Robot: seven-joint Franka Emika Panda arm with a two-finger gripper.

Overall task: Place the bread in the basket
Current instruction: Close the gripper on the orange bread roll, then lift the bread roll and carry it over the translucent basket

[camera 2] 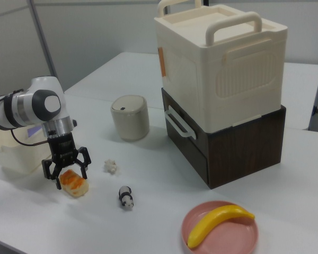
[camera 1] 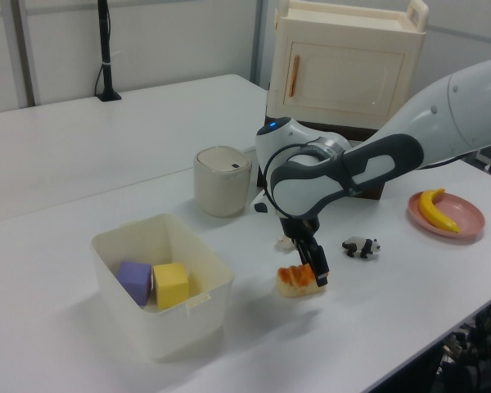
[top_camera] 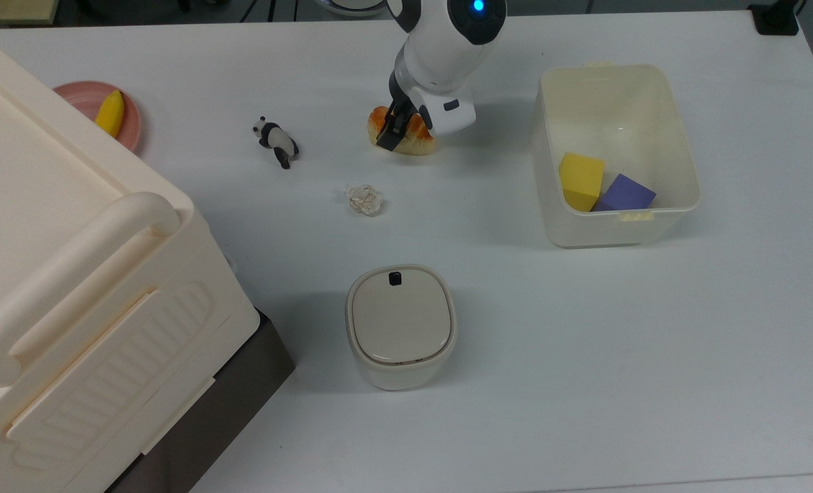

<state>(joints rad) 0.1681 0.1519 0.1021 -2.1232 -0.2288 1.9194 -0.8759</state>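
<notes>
White tabletop (top_camera: 584, 383) carries scattered clutter. Panda figurine (top_camera: 276, 140) sits toward the top view's left of the bread, apart from it. Small crumpled clear wrapper (top_camera: 365, 199) lies just nearer the tabletop's middle than the bread, not touching. Round-cornered lidded bin (top_camera: 400, 326) with black button stands mid-table, well apart from the loaf. Pink plate (top_camera: 130, 124) with a banana (top_camera: 110, 113) sits near the far edge at the top view's left, beside the large cream box with handle (top_camera: 71, 274) stacked on a dark brown cabinet (camera 2: 244, 143), which takes up the left side in the top view.

Basket (top_camera: 680, 154) stands toward the top view's right edge, open top, with a yellow block (top_camera: 579, 179) and a purple block (top_camera: 625, 193) touching each other inside at its near end. Bare tabletop between bread and basket, nothing in the way.

Bread (top_camera: 413, 140) lies flat on the tabletop near the far edge, between panda and basket, orange-brown top up. Gripper (camera 2: 66, 168) is down over it, pointing downward; in the right view the black fingers (camera 2: 47, 172) stand spread on either side of the loaf, straddling it, jaws wide and not closed onto it. Fingertips are low, close to the tabletop. Whether they touch the loaf's sides is unclear.
</notes>
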